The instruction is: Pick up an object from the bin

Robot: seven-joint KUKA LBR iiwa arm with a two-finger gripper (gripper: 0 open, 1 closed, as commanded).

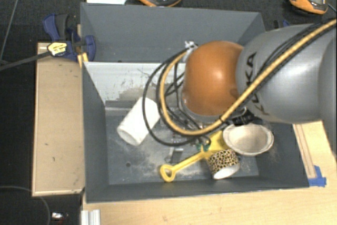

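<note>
My gripper [175, 154] pokes out low under the wrist cables, near the middle of the bin floor, and most of it is hidden. Just below and to its right lies a yellow plastic utensil [181, 166] with a ring-shaped end pointing left. A leopard-print cup [224, 163] lies on its side at the utensil's right end. A white bowl-shaped cup [248, 139] sits just above that, its opening facing up. To the gripper's left a white cylindrical cup [136, 123] lies tipped over on the floor.
The arm and its orange wrist cover, with looping black and yellow cables, hang over the bin's centre and right side and hide what lies beneath. The bin's walls slope steeply on all sides. Bare scuffed floor shows at the lower left.
</note>
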